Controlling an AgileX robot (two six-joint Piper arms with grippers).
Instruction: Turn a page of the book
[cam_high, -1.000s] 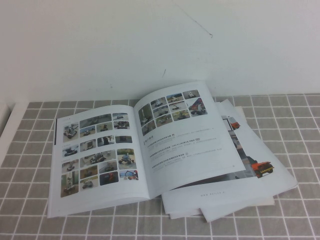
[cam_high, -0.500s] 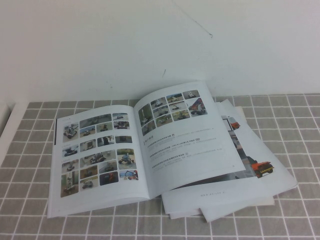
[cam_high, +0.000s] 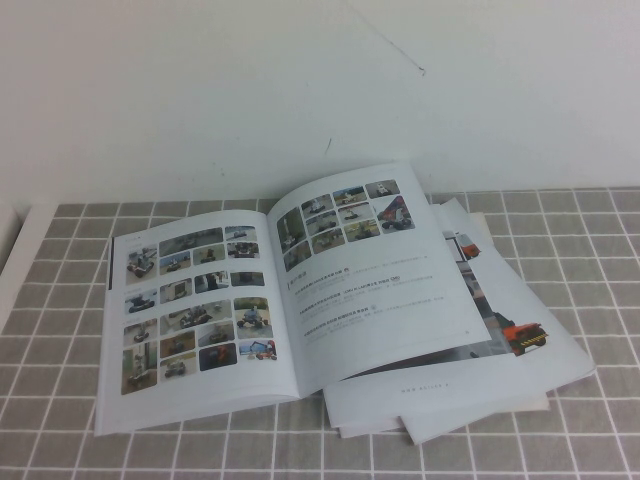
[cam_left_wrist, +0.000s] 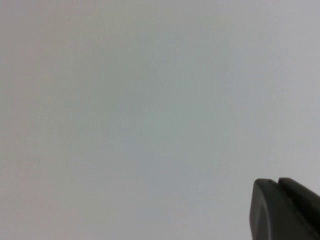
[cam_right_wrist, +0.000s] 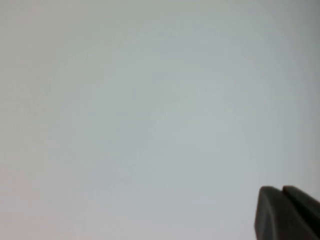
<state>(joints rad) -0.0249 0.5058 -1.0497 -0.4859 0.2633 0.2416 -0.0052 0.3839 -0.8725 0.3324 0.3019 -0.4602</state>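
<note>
Two grippers stay off the desk: right gripper (cam_right_wrist: 290, 212) clenched empty, left gripper (cam_left_wrist: 285, 207) likewise. The book (cam_high: 290, 300) lies open mid-desk; its page (cam_high: 375, 280), thin, slick and floppy, lifts best at its raised right edge.

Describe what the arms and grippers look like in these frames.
Little shows: the left gripper and the right gripper each appear only in their own wrist view as a dark, matte black, blocky fingertip pair with rounded corners. No cables or markings visible. Neither arm appears in the high view.
</note>
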